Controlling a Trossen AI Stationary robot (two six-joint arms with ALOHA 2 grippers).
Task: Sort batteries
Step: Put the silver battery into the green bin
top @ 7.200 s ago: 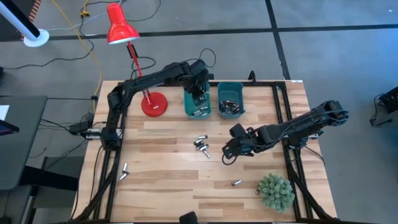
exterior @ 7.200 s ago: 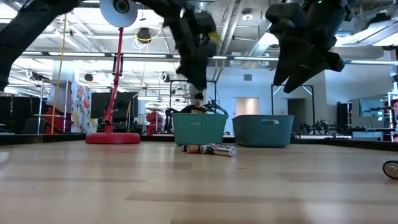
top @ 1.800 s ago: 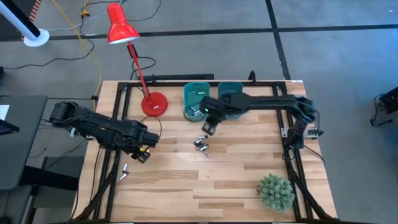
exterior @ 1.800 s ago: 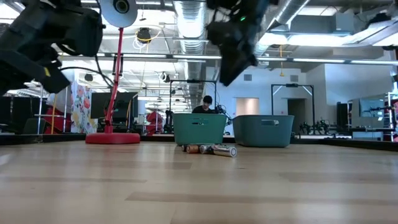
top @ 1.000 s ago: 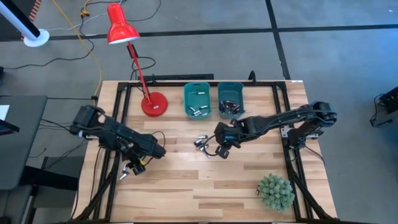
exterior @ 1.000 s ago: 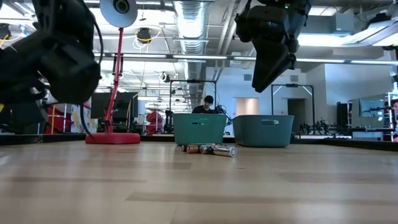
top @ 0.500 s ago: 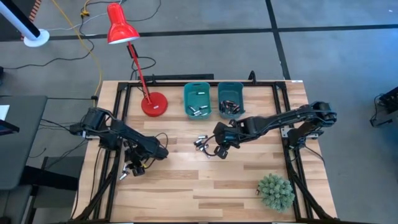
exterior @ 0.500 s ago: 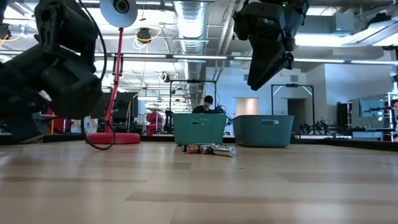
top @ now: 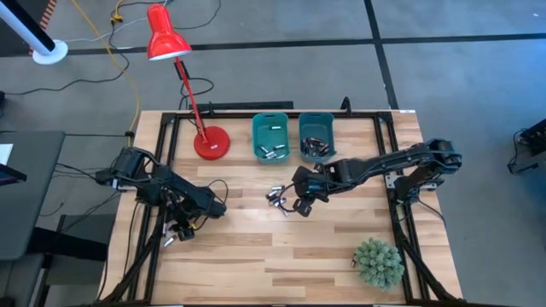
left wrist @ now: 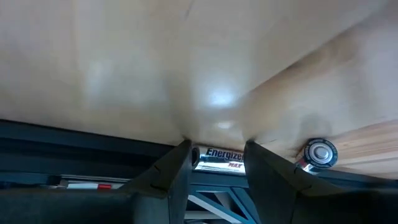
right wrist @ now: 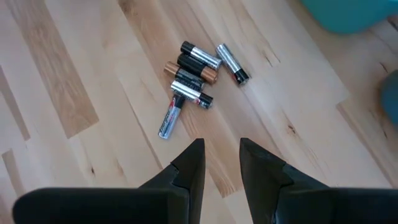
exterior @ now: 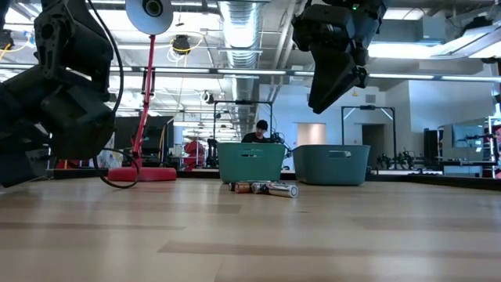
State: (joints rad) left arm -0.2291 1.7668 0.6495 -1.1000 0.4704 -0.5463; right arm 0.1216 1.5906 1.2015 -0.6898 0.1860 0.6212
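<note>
Wooden bench [top: 341, 256]: pale planks inside a black frame, seen whole from above.
Red lamp [top: 166, 38]: base is set at the far left of the bench, beside the bins.
Plant [top: 378, 262]: a green tuft is placed at the near right corner.
Teal bins: the left bin [top: 270, 138] and the right bin [top: 316, 136] are set side by side at the far edge, each with batteries inside.
Left claw [left wrist: 214, 163]: lowered to the near left edge of the bench; fingers [left wrist: 171, 171] are spread, with one battery [left wrist: 222, 155] lying between the tips. Whether it is touched cannot be told. A second cell [left wrist: 318, 153] is seen end-on just beside it.
Right claw [right wrist: 221, 163]: held above the bench centre; fingers are parted by a narrow gap, and nothing is seen between them.
Loose batteries [right wrist: 193, 78]: a small cluster lies mid-bench, near the bins, ahead of the right claw; silver, black and copper cells are touching one another.
</note>
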